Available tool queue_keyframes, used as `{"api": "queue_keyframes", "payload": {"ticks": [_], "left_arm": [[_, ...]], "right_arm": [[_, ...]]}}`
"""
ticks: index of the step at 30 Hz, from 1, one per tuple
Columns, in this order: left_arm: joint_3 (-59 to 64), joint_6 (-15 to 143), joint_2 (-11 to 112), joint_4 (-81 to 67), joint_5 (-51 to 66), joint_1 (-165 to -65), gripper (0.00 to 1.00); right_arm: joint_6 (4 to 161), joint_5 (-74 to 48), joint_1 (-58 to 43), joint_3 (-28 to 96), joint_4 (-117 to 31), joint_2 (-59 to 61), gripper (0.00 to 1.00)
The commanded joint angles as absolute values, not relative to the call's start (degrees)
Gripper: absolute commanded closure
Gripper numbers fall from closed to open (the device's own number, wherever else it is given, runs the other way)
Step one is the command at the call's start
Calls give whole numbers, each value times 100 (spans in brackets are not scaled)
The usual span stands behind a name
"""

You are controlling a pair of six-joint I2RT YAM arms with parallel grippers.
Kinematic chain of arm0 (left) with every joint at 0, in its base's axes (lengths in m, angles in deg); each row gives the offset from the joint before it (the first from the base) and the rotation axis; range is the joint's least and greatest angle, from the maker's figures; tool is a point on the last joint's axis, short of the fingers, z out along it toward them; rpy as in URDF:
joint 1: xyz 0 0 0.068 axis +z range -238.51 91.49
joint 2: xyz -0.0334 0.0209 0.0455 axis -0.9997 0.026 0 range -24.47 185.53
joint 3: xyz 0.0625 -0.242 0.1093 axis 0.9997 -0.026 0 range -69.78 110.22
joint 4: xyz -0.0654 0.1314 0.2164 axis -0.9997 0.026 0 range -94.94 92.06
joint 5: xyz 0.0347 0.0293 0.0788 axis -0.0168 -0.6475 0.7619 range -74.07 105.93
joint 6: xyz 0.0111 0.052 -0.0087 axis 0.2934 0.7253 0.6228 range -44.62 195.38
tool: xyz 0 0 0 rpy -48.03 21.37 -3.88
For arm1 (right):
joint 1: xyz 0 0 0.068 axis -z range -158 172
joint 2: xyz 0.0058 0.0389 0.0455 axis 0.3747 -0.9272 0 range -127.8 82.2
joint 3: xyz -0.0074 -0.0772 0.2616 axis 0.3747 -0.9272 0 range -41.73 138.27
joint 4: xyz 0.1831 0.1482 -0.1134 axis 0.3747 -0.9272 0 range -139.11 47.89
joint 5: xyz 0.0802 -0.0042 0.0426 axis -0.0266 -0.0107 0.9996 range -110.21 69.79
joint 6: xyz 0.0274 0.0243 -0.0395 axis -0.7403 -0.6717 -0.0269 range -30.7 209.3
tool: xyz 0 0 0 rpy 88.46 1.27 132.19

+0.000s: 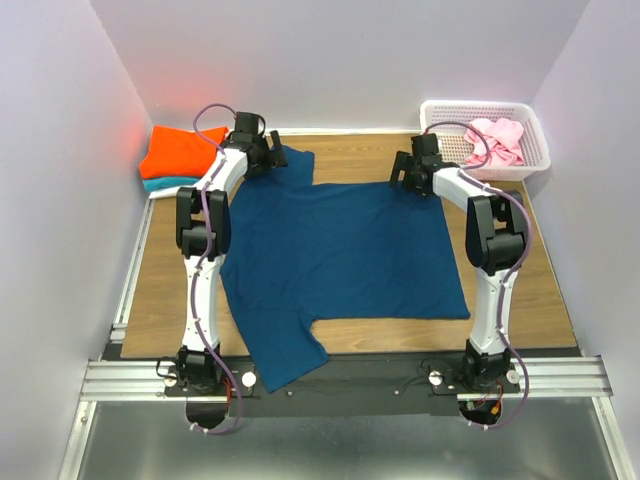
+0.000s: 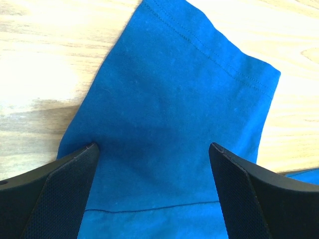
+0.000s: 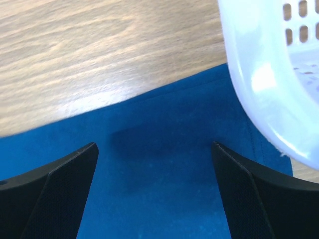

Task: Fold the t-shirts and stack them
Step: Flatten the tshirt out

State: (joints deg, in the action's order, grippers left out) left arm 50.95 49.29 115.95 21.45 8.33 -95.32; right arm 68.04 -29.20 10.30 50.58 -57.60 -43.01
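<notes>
blue t-shirt (image 1: 345,250): soft matt cloth — I see fine stitching along the hem
table (image 1: 545,300): wood grain, smooth, slight sheen
basket (image 3: 259,79): glossy white plastic, smooth
left pads (image 2: 55,204): black, matt — I read a rough woven texture

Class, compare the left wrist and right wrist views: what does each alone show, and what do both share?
Only the left wrist view: a sleeve with a stitched hem. Only the right wrist view: the white lattice basket near the shirt's edge. Both: the blue t-shirt lying on the wooden table, framed by the open jaws of the left gripper or the right gripper.
</notes>
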Motion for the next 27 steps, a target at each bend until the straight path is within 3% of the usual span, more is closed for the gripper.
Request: {"api": "queue_keyframes", "payload": {"ticks": [1, 4, 8, 17, 27], "left_arm": [[4977, 5051, 10887, 2239, 915, -9554, 2], [4529, 5086, 10246, 2143, 1083, -9650, 2], [2907, 4972, 9193, 1669, 1241, -9782, 2], [162, 4603, 8171, 816, 1277, -10187, 2], [395, 4655, 8837, 920, 1443, -10178, 2]], "right_arm": [[7128, -2302, 1120, 4801, -5451, -3762, 0], [7216, -2346, 979, 4442, -5451, -3409, 0], [7120, -2469, 742, 3791, -5451, -2760, 0], [6891, -2680, 408, 2534, -5451, -2239, 0], [6890, -2829, 372, 2823, -5451, -2809, 0]]}}
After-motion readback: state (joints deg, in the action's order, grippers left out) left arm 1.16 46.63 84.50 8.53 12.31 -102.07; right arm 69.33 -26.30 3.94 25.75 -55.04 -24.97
